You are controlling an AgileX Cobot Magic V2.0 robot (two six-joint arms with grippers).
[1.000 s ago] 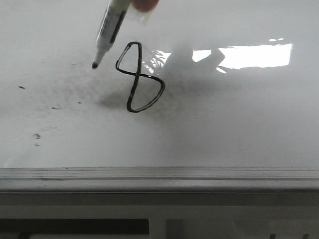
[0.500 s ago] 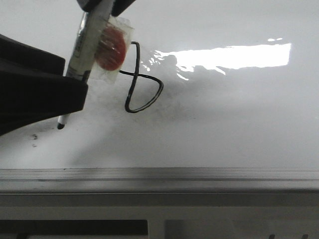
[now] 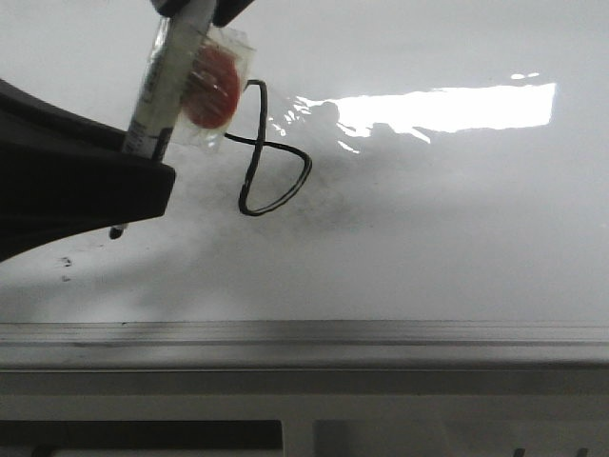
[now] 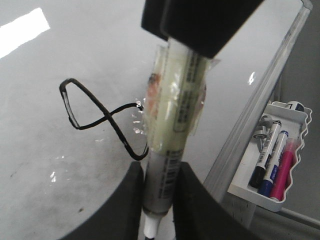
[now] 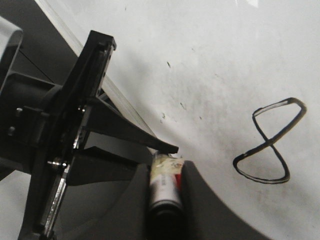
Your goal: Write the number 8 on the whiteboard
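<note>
**Gripping the marker from both ends**

Reaching in from the left, the left gripper (image 3: pixel 116 195) clamps its jaws around the marker (image 3: pixel 169 81) near the tip. Above, the right gripper (image 3: pixel 195 8) pinches the marker's top end. Just right of the marker, the number 8 (image 3: pixel 269 152) sits finished on the whiteboard (image 3: pixel 428 238).

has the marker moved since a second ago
Yes. The marker has swung down and left: its tip was level with the upper loop of the number 8, and now sits lower, left of its base.
</note>
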